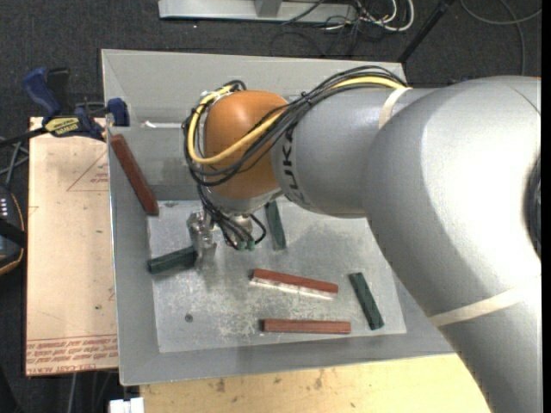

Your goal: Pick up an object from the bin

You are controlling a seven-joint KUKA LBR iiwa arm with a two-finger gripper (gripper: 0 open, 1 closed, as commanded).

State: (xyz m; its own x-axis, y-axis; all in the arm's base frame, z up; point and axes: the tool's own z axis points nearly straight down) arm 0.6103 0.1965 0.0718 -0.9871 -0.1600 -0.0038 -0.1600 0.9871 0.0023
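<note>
My gripper (205, 241) hangs below the orange wrist cover, low over the left half of the bin floor. Its tip stands at the right end of a short dark green bar (170, 261) that lies flat and slightly slanted; whether it touches the bar I cannot tell. A second dark green bar (275, 225) lies just right of the gripper, partly hidden under the wrist. A red-brown bar with a pale lower edge (293, 283) rests on the floor to the lower right.
A long red-brown bar (133, 175) leans along the left wall. Another red-brown bar (306, 326) lies near the front edge, and a third dark green bar (366, 300) sits at the right. The arm covers the bin's upper right.
</note>
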